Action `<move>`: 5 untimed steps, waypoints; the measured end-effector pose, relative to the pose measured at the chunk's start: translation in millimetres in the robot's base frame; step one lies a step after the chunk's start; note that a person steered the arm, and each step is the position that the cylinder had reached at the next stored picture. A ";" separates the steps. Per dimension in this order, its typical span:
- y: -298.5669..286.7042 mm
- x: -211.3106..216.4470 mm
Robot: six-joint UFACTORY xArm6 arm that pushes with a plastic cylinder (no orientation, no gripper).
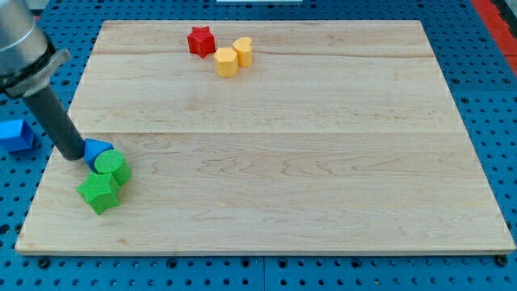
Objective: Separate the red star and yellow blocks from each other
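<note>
Red star [200,40]: near the desk's [275,186] top edge.
Yellow blocks [226,61] [242,51]: touching, just right of the star.
My tip [81,156]: no fingers; far from the star, against a blue block [98,148] by two green blocks [112,166] [99,192].

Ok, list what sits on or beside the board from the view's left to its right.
Blue block off the board → my tip → blue block touching it → red star → yellow block → yellow block. The green blocks overlap the blue one's span, so I leave them out.
</note>
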State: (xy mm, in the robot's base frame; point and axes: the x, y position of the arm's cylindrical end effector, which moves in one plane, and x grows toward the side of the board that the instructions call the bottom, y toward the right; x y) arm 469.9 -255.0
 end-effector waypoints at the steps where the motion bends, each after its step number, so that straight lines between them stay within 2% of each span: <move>1: -14.8 -37.0; 2: 29.7 -79.7; 3: 64.4 -165.7; 4: 64.7 -238.0; 5: 83.1 -277.7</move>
State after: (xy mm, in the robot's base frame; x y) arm 192.2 -171.9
